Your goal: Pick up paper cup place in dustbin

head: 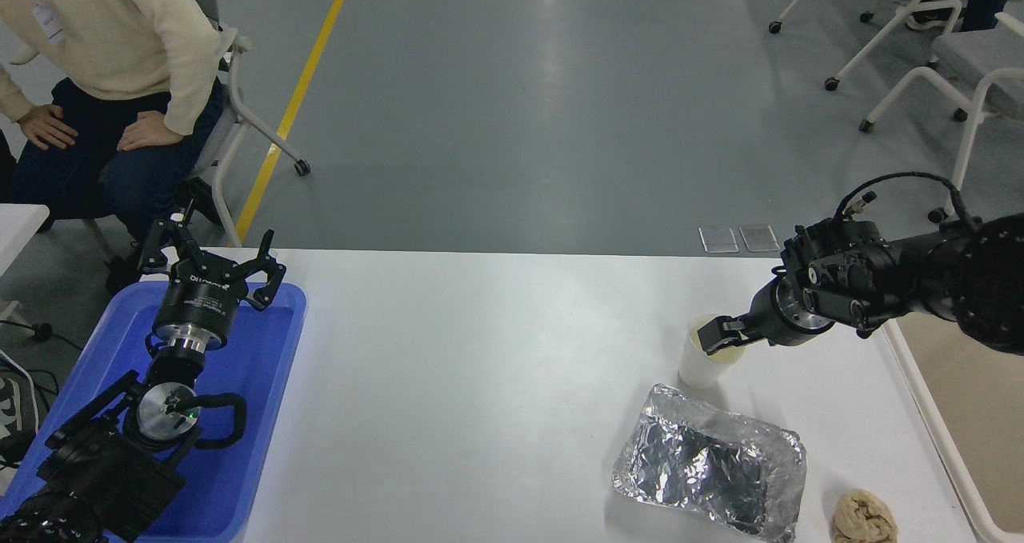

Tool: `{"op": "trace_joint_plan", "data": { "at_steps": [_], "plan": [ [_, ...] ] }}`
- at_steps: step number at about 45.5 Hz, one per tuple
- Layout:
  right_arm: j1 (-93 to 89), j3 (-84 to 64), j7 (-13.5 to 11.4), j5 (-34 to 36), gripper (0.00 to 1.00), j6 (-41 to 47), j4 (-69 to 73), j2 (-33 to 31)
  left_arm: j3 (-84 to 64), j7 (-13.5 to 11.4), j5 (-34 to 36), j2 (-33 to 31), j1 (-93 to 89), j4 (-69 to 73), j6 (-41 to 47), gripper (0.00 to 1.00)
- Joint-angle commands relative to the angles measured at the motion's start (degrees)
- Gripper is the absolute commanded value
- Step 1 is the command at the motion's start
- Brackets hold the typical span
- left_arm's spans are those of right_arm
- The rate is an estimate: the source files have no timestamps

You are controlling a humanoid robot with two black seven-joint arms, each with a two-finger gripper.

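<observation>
High head view over white table

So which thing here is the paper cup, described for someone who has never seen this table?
Start at the white table and go to its right part, just left of the beige dustbin. There the right gripper reaches over the paper cup, which stands upright just beyond the foil tray. It is small, smooth, plain white and tapered, unlike the crumpled silver tray and the tan lump nearby.
</observation>
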Motion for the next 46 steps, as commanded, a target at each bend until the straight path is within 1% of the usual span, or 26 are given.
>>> {"op": "trace_joint_plan", "data": {
  "at_steps": [1, 3, 9, 12, 16, 29, 34, 39, 46],
  "plan": [
    [-1.6, 0.1, -1.3, 0.6, 0.45, -2.2, -0.3, 0.0, 0.0, 0.0, -0.1, 0.0, 0.0, 0.0, 0.0, 1.0],
    [-1.5, 0.1, -1.3, 1.3, 0.38, -1.9, -0.1, 0.1, 0.0, 0.0, 0.0, 0.0, 0.0, 0.0, 0.0, 1.0],
    [-1.2, 0.1, -1.3, 1.9, 0.27, -1.7, 0.0, -0.1, 0.0, 0.0, 0.0, 0.0, 0.0, -0.1, 0.0, 1.0],
    [-0.8, 0.1, -1.3, 2.2, 0.14, -1.6, 0.2, -0.1, 0.0, 0.0, 0.0, 0.0, 0.0, 0.0, 0.0, 1.0],
    [-0.1, 0.1, -1.3, 2.6, 0.0, -1.1, 0.7, -0.1, 0.0, 0.0, -0.1, 0.0, 0.0, 0.0, 0.0, 1.0],
    [2.6, 0.2, -1.3, 2.7, 0.0, 0.9, 3.8, -1.1, 0.0, 0.0, 0.0, 0.0, 0.0, -0.1, 0.0, 1.0],
    [6.9, 0.0, -1.3, 2.7, 0.0, 2.7, 9.1, -3.6, 0.0, 0.0, 0.0, 0.0, 0.0, 0.0, -0.1, 1.0],
    [11.7, -0.3, -1.0, 2.7, 0.0, 7.5, 13.3, -4.5, 0.0, 0.0, 0.0, 0.0, 0.0, 0.0, -0.1, 1.0],
    [19.2, -0.5, -0.8, 2.7, 0.0, 17.9, 16.5, -6.1, 0.0, 0.0, 0.0, 0.0, 0.0, 0.0, -0.1, 1.0]
  ]
}}
